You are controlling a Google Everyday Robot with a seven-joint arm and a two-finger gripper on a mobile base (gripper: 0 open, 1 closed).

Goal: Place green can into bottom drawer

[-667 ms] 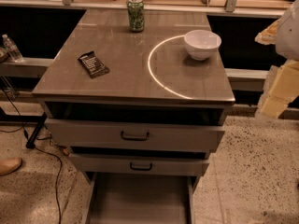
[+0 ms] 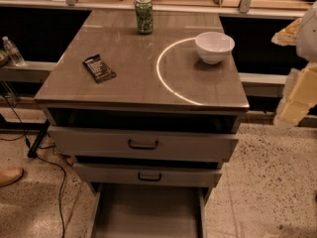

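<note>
The green can (image 2: 144,15) stands upright at the far edge of the grey cabinet top (image 2: 124,83), left of centre. The bottom drawer (image 2: 147,214) is pulled out furthest at the foot of the cabinet; its flat grey floor is bare. The two upper drawers (image 2: 143,144) with dark handles are partly open above it. My gripper is partly in view. Its cream and white parts show at the right edge, well right of the cabinet and far from the can.
A white bowl (image 2: 214,46) sits on the top at the right, and a dark snack packet (image 2: 99,68) lies at the left. A clear water bottle (image 2: 13,51) stands on a low shelf at the far left. Cables (image 2: 47,157) and a shoe (image 2: 10,175) lie on the floor at the left.
</note>
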